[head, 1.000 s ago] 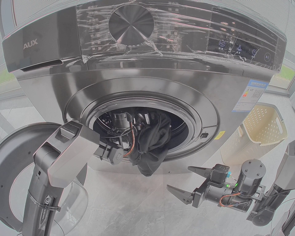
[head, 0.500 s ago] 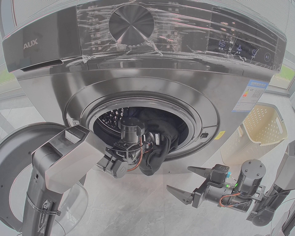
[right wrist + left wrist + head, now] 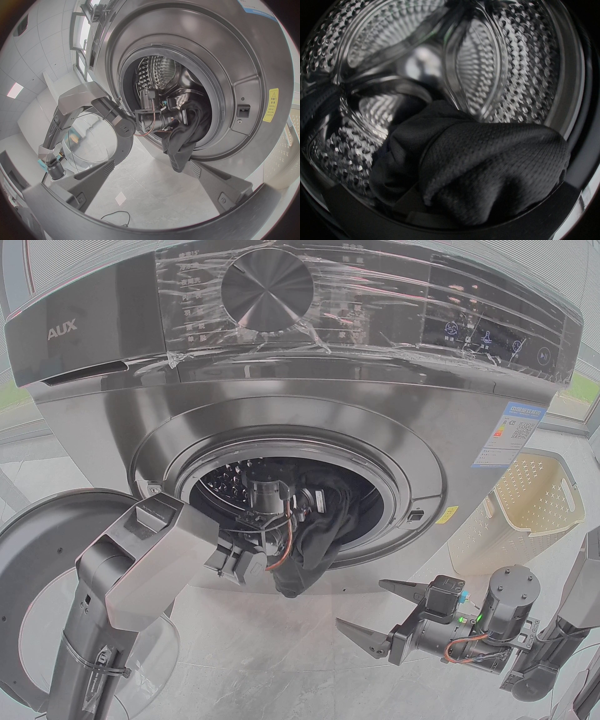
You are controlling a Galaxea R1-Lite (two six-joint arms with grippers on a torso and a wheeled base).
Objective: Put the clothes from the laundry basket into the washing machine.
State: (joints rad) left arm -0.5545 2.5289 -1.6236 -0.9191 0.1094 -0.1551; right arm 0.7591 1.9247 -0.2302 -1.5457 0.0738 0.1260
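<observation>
room: pale grey tiled floor (image 3: 262, 646), with the washing machine (image 3: 350, 409) straight ahead and its door (image 3: 31, 552) swung open on the left.
laundry basket: cream and perforated (image 3: 531, 502), on the floor just right of the machine.
dark garment: only half in (image 3: 315, 540). it is bunched on the near lip of the drum (image 3: 503, 62), and a tail hangs out over the lip toward the floor.
left gripper: inside the machine's mouth, buried in the folds of the garment (image 3: 182, 116). i cannot tell whether its jaws are open or closed on the cloth.
right gripper: low at the near right (image 3: 359, 602), in front of the machine and well apart from the cloth. its jaws are spread wide and hold nothing.
just changed: over the last second the left arm drew back and down toward the lip, then pushed up and in again. the garment's tail hangs about as low as before and has not gone in. the right arm hardly moved.
what it means: this looks like a stuffing stroke repeated, and the load step for this garment is not finished.
next need: a deeper push to carry the hanging tail past the lip, or the cloth may slide back out.
</observation>
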